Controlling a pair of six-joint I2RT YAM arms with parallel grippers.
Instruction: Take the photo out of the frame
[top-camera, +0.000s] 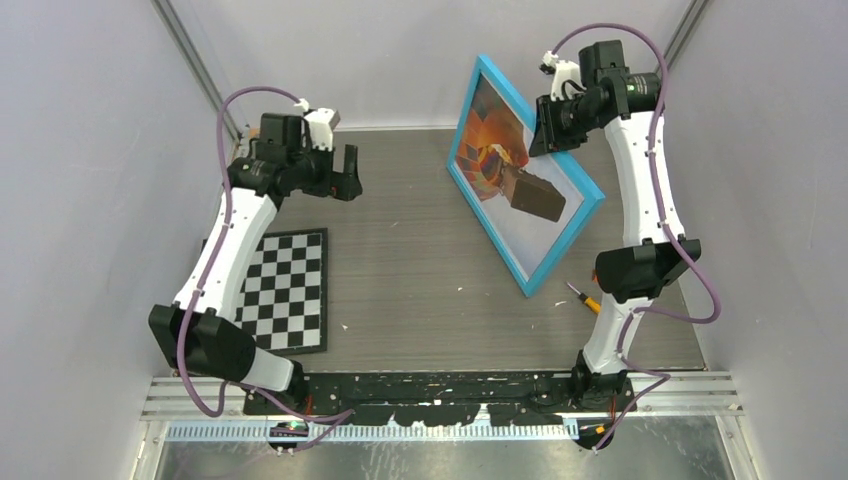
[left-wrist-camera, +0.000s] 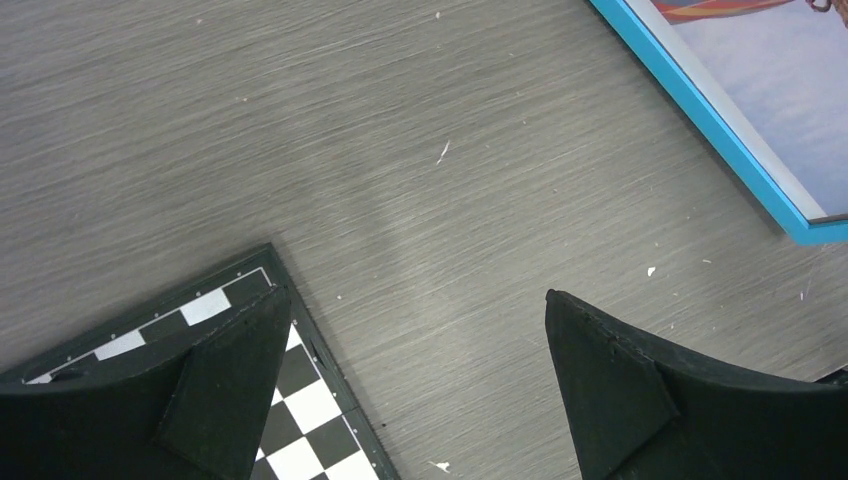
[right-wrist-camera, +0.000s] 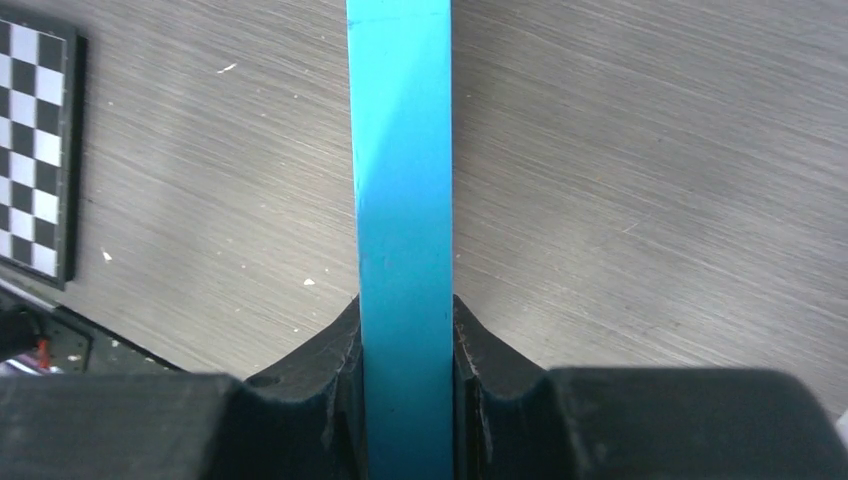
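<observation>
On the tabletop (top-camera: 400, 260) the frame (top-camera: 492, 230) stands tilted on its lower edge, and the photo (top-camera: 490, 150) inside it faces the left arm. The right tool (right-wrist-camera: 405, 330) is clamped on the upper blue edge. The left tool (left-wrist-camera: 415, 300) hangs wide open and empty. The right should probably hold the frame steady while the left reaches behind it. The back side is hidden. A small orange object (top-camera: 583, 297) is unclear.

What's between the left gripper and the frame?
Only bare table, a few white specks, from left gripper to frame; top and left wrist views show it.
</observation>
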